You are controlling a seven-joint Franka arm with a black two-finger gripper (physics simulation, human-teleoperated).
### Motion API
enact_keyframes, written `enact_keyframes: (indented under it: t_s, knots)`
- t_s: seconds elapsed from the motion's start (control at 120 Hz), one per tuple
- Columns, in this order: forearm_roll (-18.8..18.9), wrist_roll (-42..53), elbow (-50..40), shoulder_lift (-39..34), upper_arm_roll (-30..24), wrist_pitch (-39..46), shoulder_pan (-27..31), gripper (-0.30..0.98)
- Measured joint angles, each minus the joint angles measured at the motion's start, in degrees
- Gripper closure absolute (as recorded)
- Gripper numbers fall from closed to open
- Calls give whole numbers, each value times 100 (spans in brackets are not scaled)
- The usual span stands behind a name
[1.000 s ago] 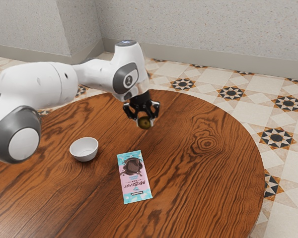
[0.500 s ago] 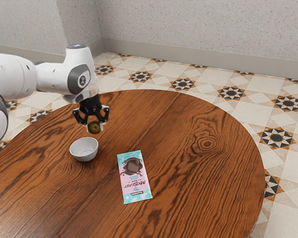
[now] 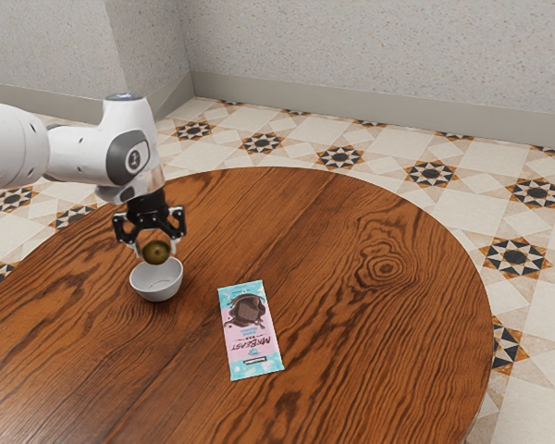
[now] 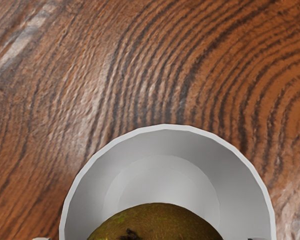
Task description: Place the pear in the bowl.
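The pear (image 3: 155, 252) is left of centre in the exterior view, gripped from two sides by the hand (image 3: 157, 248) and not yet set down. It appears at the far edge of the bowl (image 3: 155, 291); how much air is left under it I cannot tell. In the wrist view the pear covers part of the bowl's hollow, so the aim looks nearly right.

The step in hand, as I judge it, is lining up and lowering. A small shift toward the middle of the bowl may be needed first, then a slow, straight descent until the pear is inside the rim and close to the bottom. Only then should the hand let go (a round fruit dropped from high could bounce or roll out). The likeliest trouble is the pear or a fingertip catching the rim and tipping the bowl, which looks light, so a level hand and a gentle opening would serve best, followed by a straight lift.

Farther out, the bar (image 3: 250, 328) lies flat at the lower centre of the exterior frame, apart from the bowl and out of the way of the descent. Both rest on the wooden table (image 3: 379, 324). The arm (image 3: 74, 153) comes in from the upper left, and nothing seems to block it.
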Motion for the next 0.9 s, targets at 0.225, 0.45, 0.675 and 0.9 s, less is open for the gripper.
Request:
enact_keyframes:
  t_s: [0.225, 0.45, 0.675, 0.9]
  knots:
    - [25, -54, 0, -4, -7, -16, 1, 6]
    - [17, -652, -140, -882, -8, -181, -85, 2]
    - [98, -2947, 432, -2110, 153, -1380, -1163, 1]
    - [457, -4964, 875, -2084, 201, -2155, -1913, 0]
